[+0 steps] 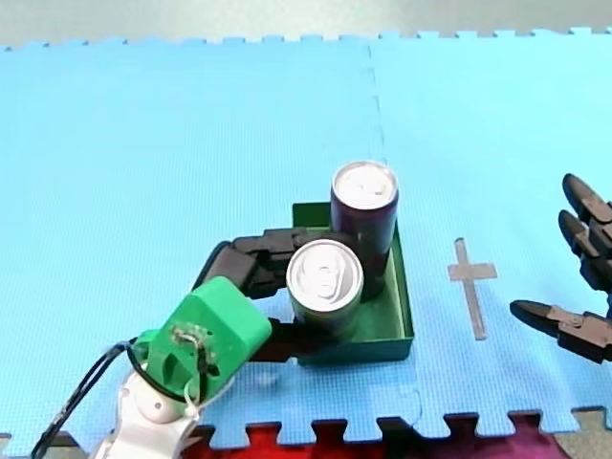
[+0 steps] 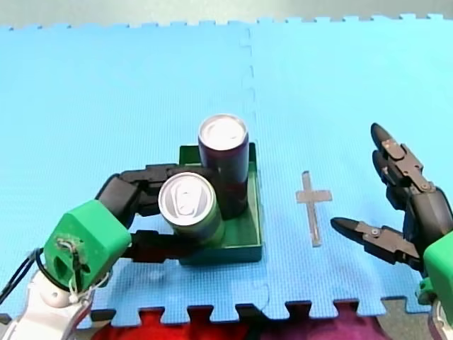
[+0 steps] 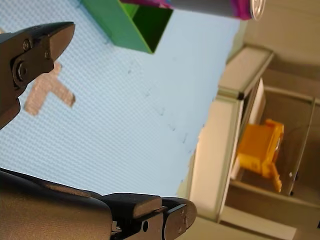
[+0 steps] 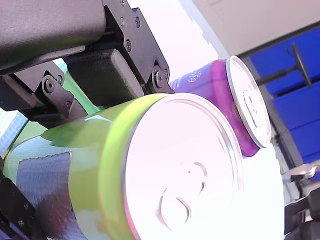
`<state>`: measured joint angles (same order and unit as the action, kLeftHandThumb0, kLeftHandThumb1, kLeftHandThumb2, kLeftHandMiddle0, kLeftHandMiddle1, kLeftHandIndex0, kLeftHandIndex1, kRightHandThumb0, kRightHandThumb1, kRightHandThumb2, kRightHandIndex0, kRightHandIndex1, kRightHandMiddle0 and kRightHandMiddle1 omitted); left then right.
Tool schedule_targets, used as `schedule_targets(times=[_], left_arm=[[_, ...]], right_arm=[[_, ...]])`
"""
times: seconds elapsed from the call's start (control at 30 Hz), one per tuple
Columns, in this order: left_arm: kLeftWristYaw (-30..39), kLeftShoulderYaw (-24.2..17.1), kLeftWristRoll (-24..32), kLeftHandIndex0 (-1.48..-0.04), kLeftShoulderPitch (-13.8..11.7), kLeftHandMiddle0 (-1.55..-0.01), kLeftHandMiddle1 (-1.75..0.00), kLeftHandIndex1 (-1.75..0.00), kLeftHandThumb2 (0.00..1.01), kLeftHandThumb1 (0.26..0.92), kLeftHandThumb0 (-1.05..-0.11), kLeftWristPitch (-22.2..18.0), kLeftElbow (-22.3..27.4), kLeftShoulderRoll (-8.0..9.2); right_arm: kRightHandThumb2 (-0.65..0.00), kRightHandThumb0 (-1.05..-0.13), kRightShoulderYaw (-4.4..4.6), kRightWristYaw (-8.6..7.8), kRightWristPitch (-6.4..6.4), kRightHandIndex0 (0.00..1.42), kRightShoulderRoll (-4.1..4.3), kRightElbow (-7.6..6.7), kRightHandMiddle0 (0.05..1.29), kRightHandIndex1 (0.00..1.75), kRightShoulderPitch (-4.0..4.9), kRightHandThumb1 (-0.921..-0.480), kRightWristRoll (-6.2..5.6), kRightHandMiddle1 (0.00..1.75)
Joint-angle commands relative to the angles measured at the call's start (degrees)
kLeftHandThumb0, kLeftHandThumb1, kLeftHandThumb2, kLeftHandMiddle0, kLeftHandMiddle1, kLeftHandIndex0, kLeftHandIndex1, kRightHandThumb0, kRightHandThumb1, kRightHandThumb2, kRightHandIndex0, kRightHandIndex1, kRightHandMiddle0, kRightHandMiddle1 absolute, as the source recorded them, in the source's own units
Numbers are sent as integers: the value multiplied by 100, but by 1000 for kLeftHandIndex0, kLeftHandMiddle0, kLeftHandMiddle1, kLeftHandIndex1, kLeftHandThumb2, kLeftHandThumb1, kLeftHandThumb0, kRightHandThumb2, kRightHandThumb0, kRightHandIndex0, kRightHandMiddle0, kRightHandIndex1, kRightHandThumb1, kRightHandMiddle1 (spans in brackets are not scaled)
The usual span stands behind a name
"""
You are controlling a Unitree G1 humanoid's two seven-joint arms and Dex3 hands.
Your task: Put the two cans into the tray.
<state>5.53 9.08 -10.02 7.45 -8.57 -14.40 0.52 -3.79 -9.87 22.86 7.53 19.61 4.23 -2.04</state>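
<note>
A green tray [image 1: 404,304] sits mid-mat, slightly toward the front. A purple can [image 1: 364,222] stands upright at its far end. In front of it stands a green can [image 1: 324,298], in the tray's near end, with my left hand [image 1: 251,287] shut around it from the left. The second wrist view shows the green can [image 4: 125,170] close up between black fingers [image 4: 100,75], with the purple can [image 4: 225,105] behind. My right hand [image 2: 386,205] is over the mat right of the tray, holding nothing.
A grey tape cross [image 1: 470,282] marks the blue foam mat [image 1: 191,143] between tray and right hand. The mat's jagged front edge lies just below the tray. The first wrist view shows a shelf with an orange object [image 3: 260,150] beyond the mat.
</note>
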Motion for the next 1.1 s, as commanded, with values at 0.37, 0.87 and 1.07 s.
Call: schedule_targets(times=[0.37, 0.87, 1.07], left_arm=[[718, -28, 730, -700, -97, -940, 0, 1, 1, 700, -795, 397, 363, 89], [331, 269, -103, -311, -138, -467, 0, 0, 113, 921, -1048, -147, 216, 414], [284, 299, -125, -285, -132, -440, 0, 0, 127, 921, -1048, -297, 134, 449]], right_arm=[[-2, -778, -37, 21, 17, 205, 20, -49, 258, 0, -51, -710, -16, 1], [-2, -799, -43, 29, 86, 199, 38, -26, 258, 0, -78, -719, 23, 0], [-1, -807, -41, 24, 107, 196, 45, -18, 256, 0, -80, -721, 28, 0]])
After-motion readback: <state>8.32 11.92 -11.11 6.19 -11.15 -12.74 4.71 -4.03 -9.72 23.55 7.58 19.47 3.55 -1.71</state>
